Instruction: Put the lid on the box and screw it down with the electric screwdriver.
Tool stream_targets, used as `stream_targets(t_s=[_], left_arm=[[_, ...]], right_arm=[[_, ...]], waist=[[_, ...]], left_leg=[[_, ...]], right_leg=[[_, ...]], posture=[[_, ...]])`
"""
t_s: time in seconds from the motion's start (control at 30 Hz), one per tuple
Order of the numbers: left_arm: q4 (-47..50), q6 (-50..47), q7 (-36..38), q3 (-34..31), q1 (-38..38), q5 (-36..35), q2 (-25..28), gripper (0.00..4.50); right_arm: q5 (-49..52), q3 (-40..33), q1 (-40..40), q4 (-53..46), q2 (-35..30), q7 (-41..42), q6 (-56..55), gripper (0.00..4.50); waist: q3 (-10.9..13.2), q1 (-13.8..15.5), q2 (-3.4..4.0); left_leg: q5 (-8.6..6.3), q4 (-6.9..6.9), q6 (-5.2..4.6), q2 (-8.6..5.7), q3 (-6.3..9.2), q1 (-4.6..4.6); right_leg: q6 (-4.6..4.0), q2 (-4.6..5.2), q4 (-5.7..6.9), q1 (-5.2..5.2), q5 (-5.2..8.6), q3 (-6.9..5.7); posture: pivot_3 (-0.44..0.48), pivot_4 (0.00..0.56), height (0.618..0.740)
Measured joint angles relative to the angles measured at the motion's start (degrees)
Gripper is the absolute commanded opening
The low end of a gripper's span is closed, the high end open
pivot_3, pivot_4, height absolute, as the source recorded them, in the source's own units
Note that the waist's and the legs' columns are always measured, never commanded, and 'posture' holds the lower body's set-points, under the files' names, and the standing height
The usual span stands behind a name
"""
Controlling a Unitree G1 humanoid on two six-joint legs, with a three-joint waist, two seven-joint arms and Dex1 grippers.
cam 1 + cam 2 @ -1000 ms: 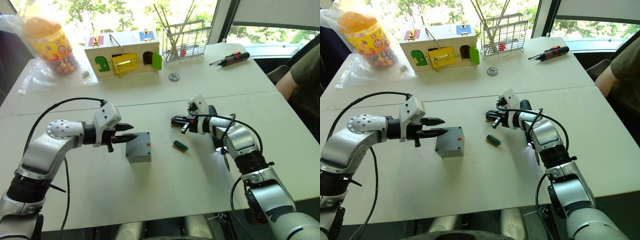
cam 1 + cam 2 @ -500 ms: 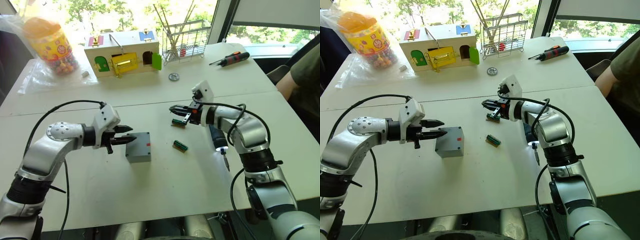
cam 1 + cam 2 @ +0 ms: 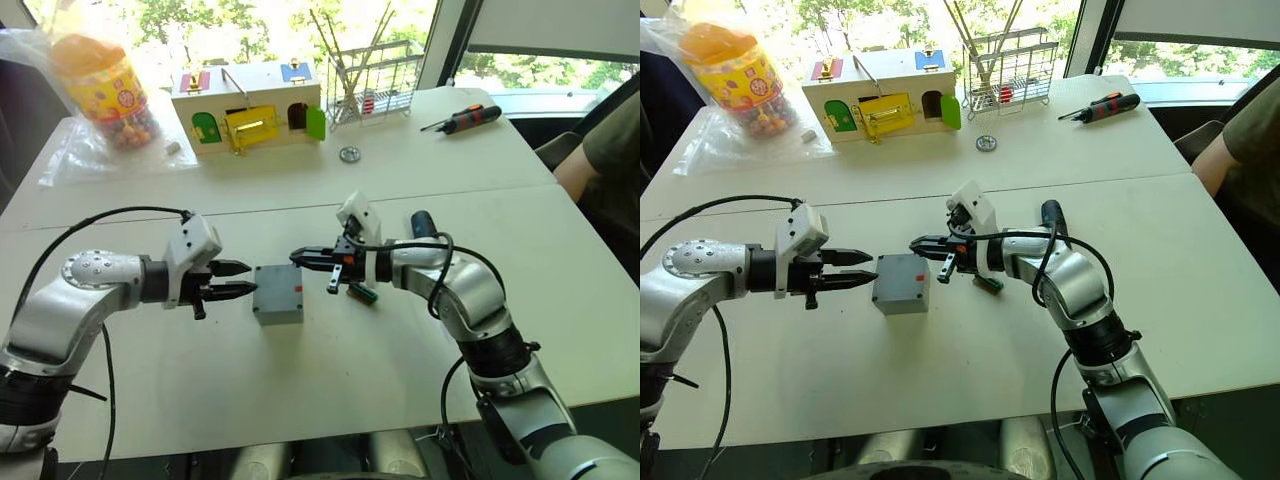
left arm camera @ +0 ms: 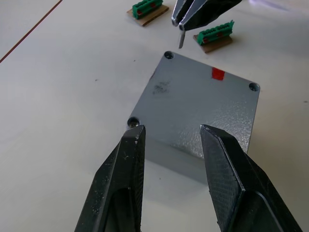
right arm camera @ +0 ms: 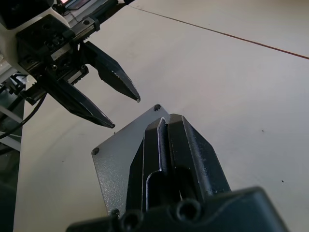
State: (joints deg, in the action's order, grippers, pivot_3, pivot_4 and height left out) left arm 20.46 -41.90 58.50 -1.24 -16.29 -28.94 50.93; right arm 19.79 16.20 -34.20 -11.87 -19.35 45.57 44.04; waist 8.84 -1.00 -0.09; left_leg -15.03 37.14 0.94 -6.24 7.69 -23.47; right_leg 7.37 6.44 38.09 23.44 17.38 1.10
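Note:
The grey box (image 3: 278,312) stands mid-table with the lid (image 4: 193,99) lying flat on top, showing corner holes and a red mark. My left gripper (image 3: 240,280) is open just left of the box, level with its side, and touches nothing. From the right, my right gripper (image 3: 300,257) reaches over the box's far right corner. It is shut on a thin metal screw (image 4: 180,39) that hangs below the tips. The electric screwdriver (image 3: 424,224) lies on the table behind my right forearm, partly hidden.
Two green terminal blocks (image 4: 214,36) lie just right of the box. At the back stand a wooden box with coloured doors (image 3: 250,108), a sweets jar (image 3: 100,88), a wire rack (image 3: 372,75), a metal disc (image 3: 348,154) and an orange-black screwdriver (image 3: 462,118). A person's arm (image 3: 605,145) is at the right edge.
My right gripper has lifted from beside the green blocks and swung left over the box. My left gripper has drawn back slightly from the box.

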Motion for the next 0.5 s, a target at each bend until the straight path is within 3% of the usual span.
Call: stream_targets(t_s=[0.5], left_arm=[[-0.01, -0.09, -0.26, 0.48, -0.37, -0.27, -0.49, 1.80]], right_arm=[[-1.78, 1.29, 0.72, 3.27, 0.12, -0.71, -2.34, 0.04]], waist=[[0.00, -0.06, 0.00]], left_leg=[[0.00, -0.01, 0.00, 0.01, -0.01, 0.00]], right_leg=[[0.00, -0.01, 0.00, 0.01, 0.00, -0.01]], posture=[[0.000, 0.150, 0.740]])
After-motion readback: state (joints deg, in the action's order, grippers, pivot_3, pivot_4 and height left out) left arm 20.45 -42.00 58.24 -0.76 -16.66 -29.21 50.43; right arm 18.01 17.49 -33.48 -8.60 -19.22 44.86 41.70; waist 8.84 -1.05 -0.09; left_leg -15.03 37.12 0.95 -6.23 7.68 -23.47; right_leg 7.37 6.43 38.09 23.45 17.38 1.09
